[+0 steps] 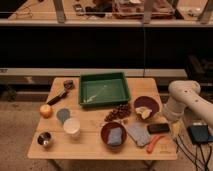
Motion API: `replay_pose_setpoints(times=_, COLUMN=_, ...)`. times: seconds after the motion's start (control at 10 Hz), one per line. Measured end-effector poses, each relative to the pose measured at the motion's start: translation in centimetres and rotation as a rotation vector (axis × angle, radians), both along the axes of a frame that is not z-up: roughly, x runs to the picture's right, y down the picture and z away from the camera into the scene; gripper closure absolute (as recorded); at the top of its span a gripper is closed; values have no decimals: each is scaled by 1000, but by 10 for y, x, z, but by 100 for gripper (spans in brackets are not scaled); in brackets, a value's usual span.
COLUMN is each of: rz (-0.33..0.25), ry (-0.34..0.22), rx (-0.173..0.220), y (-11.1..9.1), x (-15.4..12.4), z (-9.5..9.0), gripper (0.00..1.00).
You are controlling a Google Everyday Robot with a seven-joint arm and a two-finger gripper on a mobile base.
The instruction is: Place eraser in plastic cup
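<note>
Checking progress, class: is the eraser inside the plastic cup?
Out: eraser lies on the table, apart from the plastic cup; gripper hangs near it.

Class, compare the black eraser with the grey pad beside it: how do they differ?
The eraser is black; the grey pad is pale. The eraser is smaller than the pad. The eraser lies nearly crosswise; the pad slants. Both are flat rectangles lying on the table. The end effector hangs right of the eraser.

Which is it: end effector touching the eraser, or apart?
Apart. In the camera view the end effector hangs at the right edge of the table, close beside the eraser; it is held above the table, not touching the eraser.
</note>
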State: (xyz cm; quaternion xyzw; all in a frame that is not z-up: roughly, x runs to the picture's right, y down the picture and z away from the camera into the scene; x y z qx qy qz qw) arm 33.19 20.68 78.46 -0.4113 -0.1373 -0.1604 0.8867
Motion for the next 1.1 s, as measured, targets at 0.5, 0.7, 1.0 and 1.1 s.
replay_pose_setpoints(times=0.5, rz=32, ry=0, rx=1, y=2, x=7, z=23, gripper=20)
replay_pose_setpoints(times=0.7, rz=54, ry=-16, rx=13, y=2, x=12, z=29, gripper=20)
replay_pose_setpoints(times=1.0, rz=77, ry=-22, rx=28, y=-1, x=14, z=38, gripper=20)
replay_pose_setpoints(times=1.1, rz=82, ry=-24, rx=32, y=-1, x=13, z=41, gripper=20)
